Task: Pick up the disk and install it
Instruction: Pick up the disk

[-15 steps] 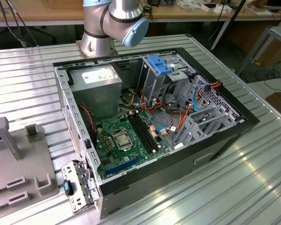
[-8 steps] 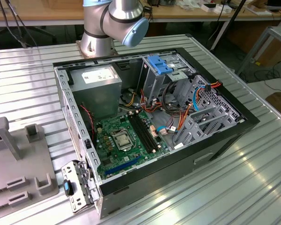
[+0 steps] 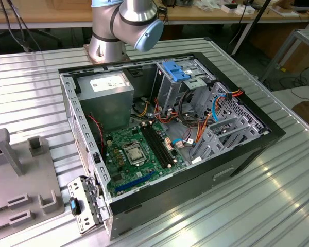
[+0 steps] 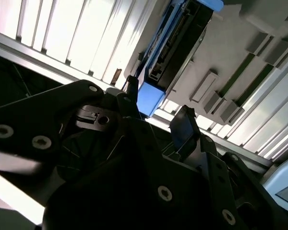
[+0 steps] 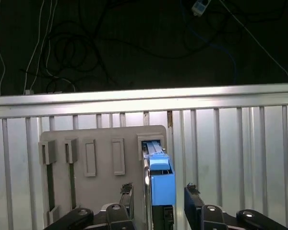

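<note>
Straddling the disk upright in a grey holder, gripper spread apart, disk's lower end hidden behind it.

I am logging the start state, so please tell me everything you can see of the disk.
The disk is a dark metal drive in a bright blue plastic carrier, with a blue tab at its end. It stands on edge in a slot of the grey holder on the ribbed metal table. The open gripper straddles it without touching its sides.
</note>
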`<action>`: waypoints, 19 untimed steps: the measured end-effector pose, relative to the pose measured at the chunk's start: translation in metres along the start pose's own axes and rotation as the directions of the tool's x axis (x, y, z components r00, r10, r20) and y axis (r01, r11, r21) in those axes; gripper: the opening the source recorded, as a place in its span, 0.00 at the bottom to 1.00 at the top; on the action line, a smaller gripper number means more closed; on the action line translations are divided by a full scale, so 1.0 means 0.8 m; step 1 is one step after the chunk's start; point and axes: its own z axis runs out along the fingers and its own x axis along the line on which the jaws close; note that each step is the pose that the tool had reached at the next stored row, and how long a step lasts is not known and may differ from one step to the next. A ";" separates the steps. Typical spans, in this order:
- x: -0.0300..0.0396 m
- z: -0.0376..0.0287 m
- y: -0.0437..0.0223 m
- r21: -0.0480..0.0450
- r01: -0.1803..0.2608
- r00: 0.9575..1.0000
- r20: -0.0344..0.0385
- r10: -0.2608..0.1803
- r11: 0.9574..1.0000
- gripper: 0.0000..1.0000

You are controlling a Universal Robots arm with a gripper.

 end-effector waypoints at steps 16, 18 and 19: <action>-0.0040 0.0209 0.0057 0.000 0.000 1.000 0.000 0.000 1.000 0.54; -0.0039 0.0231 0.0064 0.000 0.000 1.000 0.000 0.000 1.000 0.54; -0.0039 0.0240 0.0068 0.000 0.000 1.000 0.000 0.000 1.000 0.54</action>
